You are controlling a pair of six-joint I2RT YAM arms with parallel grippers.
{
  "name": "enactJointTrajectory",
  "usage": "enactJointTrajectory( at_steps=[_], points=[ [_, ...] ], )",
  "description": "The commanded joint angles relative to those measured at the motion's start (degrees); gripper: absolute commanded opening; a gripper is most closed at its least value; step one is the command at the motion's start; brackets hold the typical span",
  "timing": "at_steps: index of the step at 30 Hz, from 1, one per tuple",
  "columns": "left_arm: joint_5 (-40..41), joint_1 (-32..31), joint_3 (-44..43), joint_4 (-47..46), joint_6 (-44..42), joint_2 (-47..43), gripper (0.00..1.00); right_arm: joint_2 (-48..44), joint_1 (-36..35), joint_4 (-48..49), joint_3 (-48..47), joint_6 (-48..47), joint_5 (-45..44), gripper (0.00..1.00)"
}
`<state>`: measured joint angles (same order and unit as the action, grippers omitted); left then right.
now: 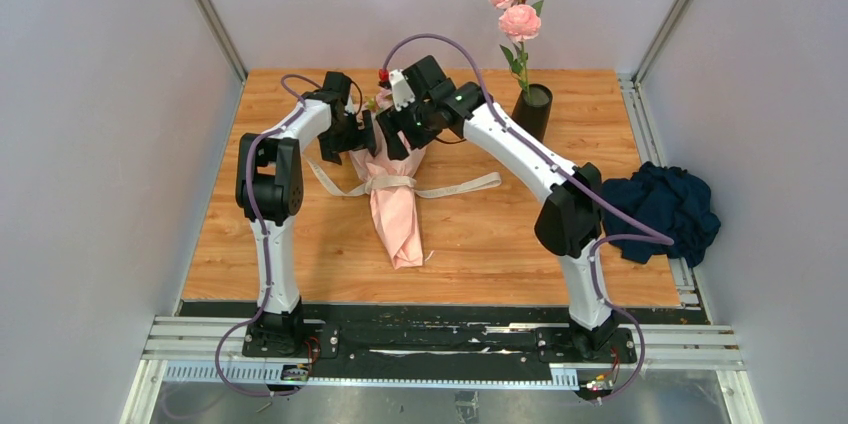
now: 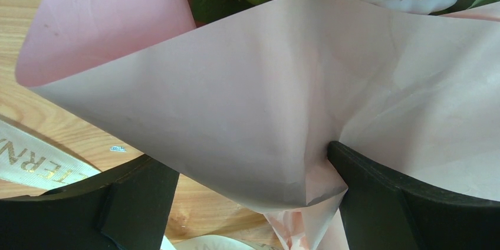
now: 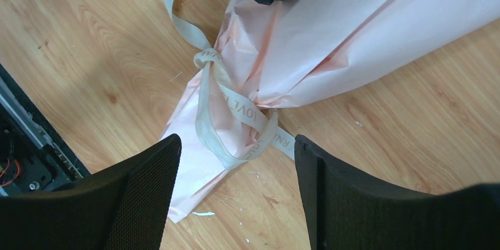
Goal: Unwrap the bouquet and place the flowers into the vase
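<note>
Left gripper (image 2: 242, 161) stood fully open w/ the pale pink wrapping paper (image 2: 236, 96) between its jaws, nothing pinched; the right gripper (image 3: 236, 144) hung wide open and empty just above the cream ribbon (image 3: 242, 109) knot. We judged the step to be untying: the right needed to close on one loose ribbon tail, not the knot or paper, and pull while the left steadied the wrap. We saw the bouquet (image 1: 395, 199) lying flat mid-table (image 1: 500, 244), a crinkled pink cone tied at the waist, well apart from the black vase (image 1: 532, 109) at far right.
</note>
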<state>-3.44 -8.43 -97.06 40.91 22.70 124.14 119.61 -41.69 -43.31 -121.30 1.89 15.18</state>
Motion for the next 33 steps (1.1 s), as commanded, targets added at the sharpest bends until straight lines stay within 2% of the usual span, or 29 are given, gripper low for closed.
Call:
enactJointTrajectory(
  at_steps=[1,9,16,18,20,21,22,23,28,33],
  points=[
    [-0.9,0.2,1.2,0.1,0.4,1.2,1.0,1.4,-2.2,-1.1,2.2,-0.8,3.0,0.74],
    [-0.6,0.2,2.4,-0.4,0.2,0.6,1.0,5.0,-4.2,-1.4,2.6,-1.4,4.7,0.74],
    [-1.0,0.2,2.2,-0.4,0.4,0.5,1.0,5.2,-4.3,-1.2,6.5,-1.6,3.8,0.73],
    [-1.3,0.2,2.1,-0.4,0.5,0.4,1.0,4.9,-4.3,-1.2,7.1,-1.6,3.5,0.62],
    [-1.2,0.2,2.0,-0.4,0.4,0.3,1.0,4.6,-4.3,-1.2,7.1,-1.6,3.4,0.41],
    [-1.1,0.2,2.1,-0.4,0.3,0.3,1.0,4.4,-4.3,-1.3,6.9,-1.6,3.1,0.17],
    [-1.1,0.1,2.1,-0.4,0.3,0.2,1.0,4.1,-4.3,-1.4,6.7,-1.6,2.7,0.03],
    [-1.1,0.2,2.2,-0.4,0.3,0.2,1.0,3.8,-4.3,-1.5,6.4,-1.6,2.3,0.0],
    [-1.2,0.2,1.8,-0.4,0.4,0.4,1.0,1.2,-4.1,-3.4,2.4,-1.6,-2.1,0.0],
    [0.1,0.3,1.1,-0.1,0.7,1.1,1.0,-6.5,-1.9,-6.9,-3.8,-0.9,-4.1,0.0]
  ],
)
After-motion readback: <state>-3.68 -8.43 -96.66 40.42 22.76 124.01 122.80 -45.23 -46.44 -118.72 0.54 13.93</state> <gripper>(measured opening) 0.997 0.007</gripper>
